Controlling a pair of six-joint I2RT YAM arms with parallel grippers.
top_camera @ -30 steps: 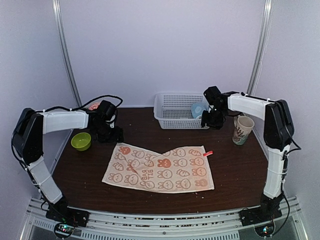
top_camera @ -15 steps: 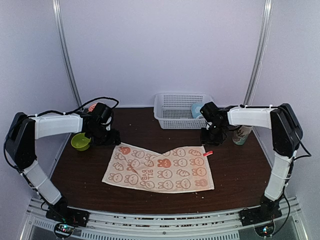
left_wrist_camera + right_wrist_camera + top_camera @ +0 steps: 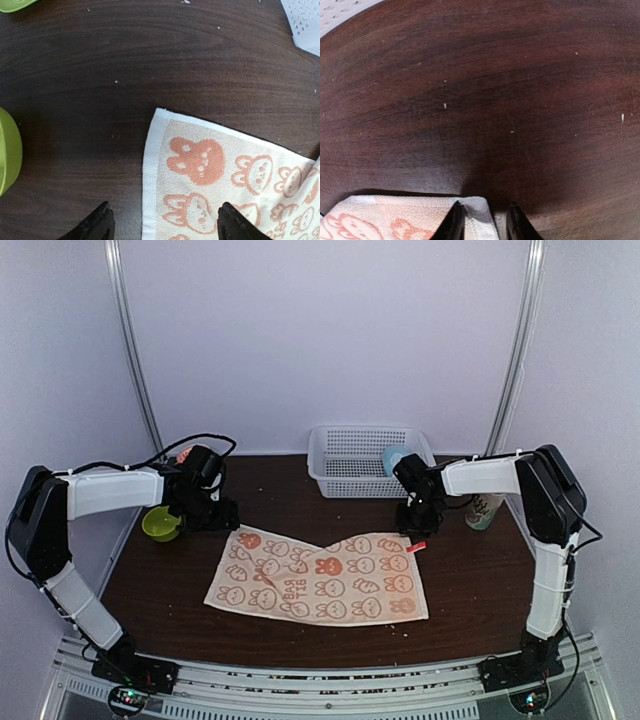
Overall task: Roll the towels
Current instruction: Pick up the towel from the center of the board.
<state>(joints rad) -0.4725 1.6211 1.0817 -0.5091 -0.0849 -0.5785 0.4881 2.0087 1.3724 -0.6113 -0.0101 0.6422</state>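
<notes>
- Cream towel (image 3: 320, 577), printed with orange bunnies, is lying flat and unrolled in the middle of the table (image 3: 470, 570).
- My right gripper (image 3: 484, 220) is settling at the towel's far right corner, having swung down from the basket (image 3: 345, 440) over the last second.
- Its jaws are narrowing around that corner. A slim gap is showing with cloth between them, and I cannot tell whether they are pinching yet.
- My left gripper (image 3: 165, 227) is hovering over the far left corner, jaws wide apart, straddling the hem and holding nothing. It is hardly shifting.
- Both far corners are now being covered, so I am judging that the roll is about to start from this edge.
- A blue lump (image 3: 395, 458) is sitting in the basket. It may be the other towel, but I am not sure.
</notes>
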